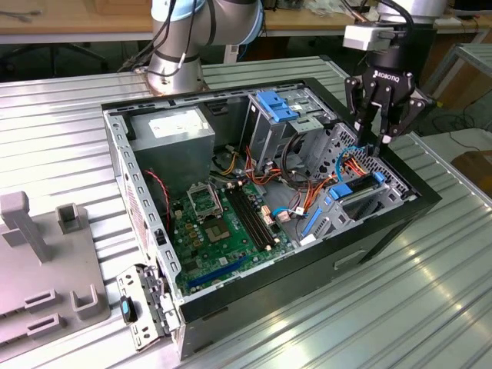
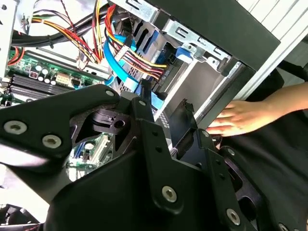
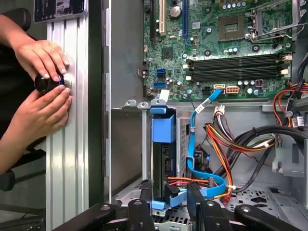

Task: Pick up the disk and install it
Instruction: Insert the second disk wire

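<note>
Exterior view: open computer case (image 1: 400, 192) lies on its side on the ribbed metal surface (image 1: 61, 131), so the inside faces up for top-down access. The gripper (image 1: 382, 132) hangs at upper right of the frame over the drive-bay corner, jaws part open and holding nothing. Just below it, right of centre, the disk (image 1: 361, 191) sits edge-on in the bay, its blue carrier rail showing; looks slotted in already, though how fully seated is a judgement. Motherboard (image 1: 223, 223) takes the lower centre, grey power supply (image 1: 173, 134) upper left inside the case, light-blue latch (image 1: 275, 104) top centre. Grey fixture block (image 1: 31, 269) at far left. Second wrist view: black finger linkage covers the lower half; orange, yellow and blue cables (image 2: 130, 53) run at upper centre into the bay area; a person's hand (image 2: 240, 118) is at right beyond the case edge, holding a small dark object. First wrist view: the disk stands vertical at centre (image 3: 162, 144), blue rail on top, blue data cable (image 3: 195, 144) looping beside it; fingertips (image 3: 144, 190) flank its lower end without touching. Two hands (image 3: 43, 86) at left hold a small dark round object (image 3: 45, 83) against the ribbed surface. Labels present, none read.
</note>
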Robot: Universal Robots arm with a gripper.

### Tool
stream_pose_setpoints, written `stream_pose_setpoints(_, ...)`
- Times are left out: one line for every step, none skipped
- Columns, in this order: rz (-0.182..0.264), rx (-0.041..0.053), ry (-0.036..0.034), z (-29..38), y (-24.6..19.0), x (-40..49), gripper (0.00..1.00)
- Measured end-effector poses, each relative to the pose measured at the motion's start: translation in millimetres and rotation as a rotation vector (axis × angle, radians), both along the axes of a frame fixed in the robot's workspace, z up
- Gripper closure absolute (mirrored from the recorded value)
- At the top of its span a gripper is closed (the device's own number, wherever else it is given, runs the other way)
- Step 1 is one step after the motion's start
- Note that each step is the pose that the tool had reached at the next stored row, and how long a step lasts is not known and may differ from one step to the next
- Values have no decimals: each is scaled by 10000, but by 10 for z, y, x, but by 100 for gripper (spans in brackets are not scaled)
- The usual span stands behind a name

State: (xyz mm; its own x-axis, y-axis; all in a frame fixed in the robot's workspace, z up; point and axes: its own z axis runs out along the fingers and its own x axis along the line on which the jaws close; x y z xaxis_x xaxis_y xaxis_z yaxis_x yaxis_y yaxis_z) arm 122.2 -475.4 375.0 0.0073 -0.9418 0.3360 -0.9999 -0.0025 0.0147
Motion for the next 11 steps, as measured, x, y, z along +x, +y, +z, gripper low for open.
stream_pose_setpoints(-1, -1, 1, 0, 0, 0, 58)
stream_pose_setpoints(-2, -2, 1, 0, 0, 1, 58)
stream_pose_setpoints(-1, -4, 1, 0, 0, 1, 58)
stream_pose_setpoints(-1, -6, 2, 0, 0, 1, 58)
stream_pose_setpoints(0, -19, 18, -1, 1, 2, 58)
stream_pose_setpoints(1, -37, 93, -1, 1, 9, 58)
stream_pose_setpoints(-9, -43, 393, -3, 3, 41, 58)
stream_pose_setpoints(-12, -43, 479, -5, 4, 55, 58)
stream_pose_setpoints(-17, -44, 557, -7, 6, 72, 58)
stream_pose_setpoints(-31, -43, 639, -15, 13, 105, 58)
stream_pose_setpoints(-47, -43, 667, -22, 17, 124, 58)
